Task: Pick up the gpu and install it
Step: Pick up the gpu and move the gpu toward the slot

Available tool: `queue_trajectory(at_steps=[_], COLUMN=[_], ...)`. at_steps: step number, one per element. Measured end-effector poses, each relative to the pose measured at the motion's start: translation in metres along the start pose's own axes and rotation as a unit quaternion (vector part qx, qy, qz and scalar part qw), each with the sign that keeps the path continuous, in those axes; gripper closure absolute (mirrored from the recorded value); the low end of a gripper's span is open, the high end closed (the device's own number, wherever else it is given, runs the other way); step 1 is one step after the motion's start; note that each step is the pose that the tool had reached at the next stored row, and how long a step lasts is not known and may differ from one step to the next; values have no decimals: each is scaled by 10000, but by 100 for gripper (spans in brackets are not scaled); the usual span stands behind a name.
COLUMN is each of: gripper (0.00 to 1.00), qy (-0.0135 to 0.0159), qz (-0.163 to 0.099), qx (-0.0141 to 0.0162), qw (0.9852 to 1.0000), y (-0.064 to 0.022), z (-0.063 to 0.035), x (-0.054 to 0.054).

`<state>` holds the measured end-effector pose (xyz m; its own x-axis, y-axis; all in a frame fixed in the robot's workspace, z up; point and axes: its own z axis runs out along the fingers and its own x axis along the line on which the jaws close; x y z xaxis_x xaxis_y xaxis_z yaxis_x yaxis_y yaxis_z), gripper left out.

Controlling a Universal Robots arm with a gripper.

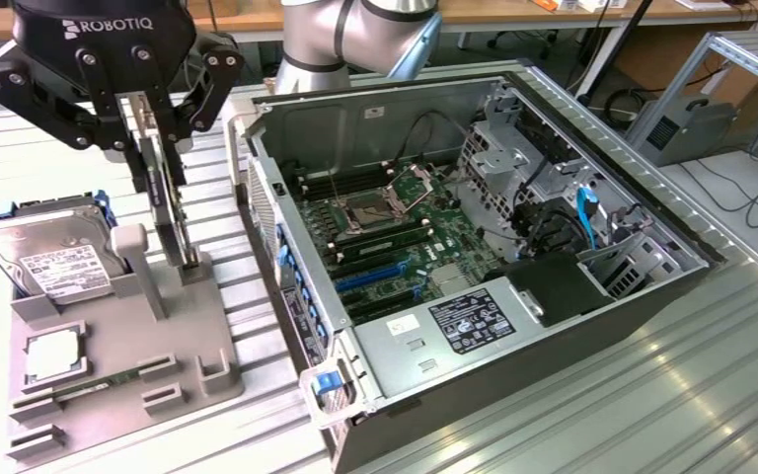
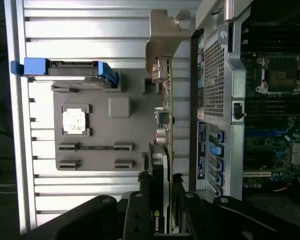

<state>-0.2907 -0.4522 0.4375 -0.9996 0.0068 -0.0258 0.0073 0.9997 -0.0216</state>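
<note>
Metal computer case (image 1: 551, 395) is lying open. At its nine o'clock in the exterior view, a grey holder (image 1: 129, 355) is sitting. The gripper (image 1: 158, 168) is hanging above, fingers clamping both faces of the gpu (image 1: 182, 232) held edgewise in the air. Likely stiff, light, fragile: upper edge seems safest.

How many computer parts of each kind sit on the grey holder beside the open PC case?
gpu, lifted out of its slot and clamped by the gripper: 0
hard drive: 1
processor chip: 1
memory stick: 1
Total: 3
</note>
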Motion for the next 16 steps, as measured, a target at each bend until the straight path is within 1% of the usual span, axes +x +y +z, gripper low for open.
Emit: queue_trajectory(at_steps=[1,5,8,10,16], gripper=[73,73,73,73,73], qy=[-1,1,0,0,0], qz=[-1,0,0,0,-1], qx=[20,21,21,21,21], qw=[10000,10000,10000,10000,10000], y=[4,5,5,5,6], z=[-32,-33,-32,-31,-27], x=[-1,-8,-38,-69,-223])
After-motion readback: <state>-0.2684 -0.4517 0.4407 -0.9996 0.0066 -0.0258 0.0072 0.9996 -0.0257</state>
